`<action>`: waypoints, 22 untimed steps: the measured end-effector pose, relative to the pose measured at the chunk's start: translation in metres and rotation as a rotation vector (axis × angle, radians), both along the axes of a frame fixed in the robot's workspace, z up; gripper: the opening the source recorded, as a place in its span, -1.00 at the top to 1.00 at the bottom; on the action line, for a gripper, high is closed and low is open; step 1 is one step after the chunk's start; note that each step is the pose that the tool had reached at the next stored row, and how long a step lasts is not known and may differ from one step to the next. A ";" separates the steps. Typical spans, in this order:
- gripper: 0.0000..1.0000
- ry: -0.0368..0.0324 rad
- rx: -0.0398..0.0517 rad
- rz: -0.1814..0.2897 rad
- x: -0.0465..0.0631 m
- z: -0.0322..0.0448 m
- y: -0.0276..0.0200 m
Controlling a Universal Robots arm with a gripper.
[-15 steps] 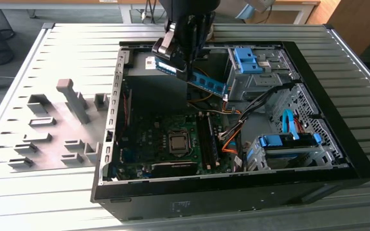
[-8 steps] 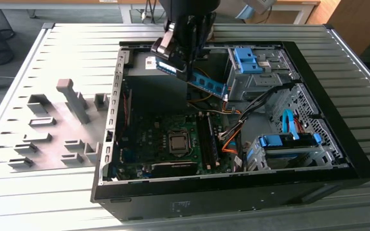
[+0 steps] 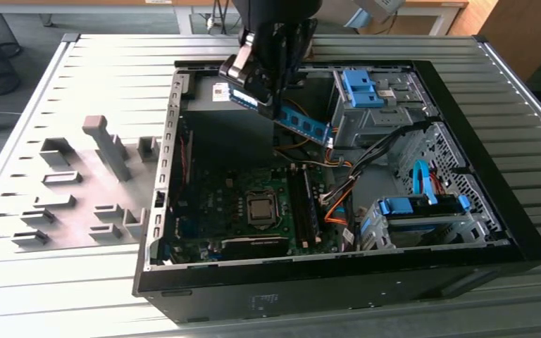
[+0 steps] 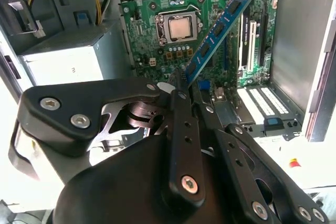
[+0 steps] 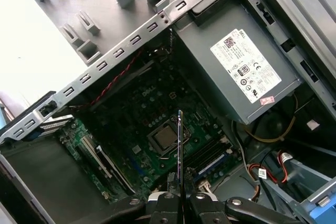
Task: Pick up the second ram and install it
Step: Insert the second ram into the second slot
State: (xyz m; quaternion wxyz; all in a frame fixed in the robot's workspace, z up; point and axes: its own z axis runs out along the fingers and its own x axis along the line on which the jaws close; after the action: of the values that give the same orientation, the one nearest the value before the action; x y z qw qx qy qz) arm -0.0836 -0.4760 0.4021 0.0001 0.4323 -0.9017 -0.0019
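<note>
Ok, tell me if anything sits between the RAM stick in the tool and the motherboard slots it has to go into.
Nothing visible does. The tool holds the second ram in the air above the open case, and the black slots beside the processor lie uncovered below. Orange cables run close beside the slots, on the exterior view's right, not over them.

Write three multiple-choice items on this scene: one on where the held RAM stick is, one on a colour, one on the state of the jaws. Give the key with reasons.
1. Where is the second ram?
A. Lying on the grey holder blocks
B. In the air above the open computer case
C. Seated in a motherboard slot

2. What colour are the drive bay clips in the computer case?
A. Blue
B. Red
C. White

3. How does the gripper stand?
A. Jaws wide open, holding nothing
B. Jaws shut on a cable
C. Jaws shut on the stick

Key: 1 B, the exterior view shows it raised over the motherboard. 2 A, they are plainly blue. 3 C, the first wrist view shows the stick's end clamped between the jaws.
</note>
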 end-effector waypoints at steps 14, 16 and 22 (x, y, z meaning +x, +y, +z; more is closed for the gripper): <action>0.72 0.0000 -0.0004 -0.118 0.000 -0.0016 0.0000; 0.72 -0.0001 -0.0003 -0.154 0.000 -0.0023 0.0000; 0.72 0.0000 -0.0004 -0.263 0.000 -0.0042 0.0000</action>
State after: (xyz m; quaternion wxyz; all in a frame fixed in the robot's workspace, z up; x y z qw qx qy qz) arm -0.0836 -0.4760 0.3979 0.0000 0.3104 -0.9506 -0.0017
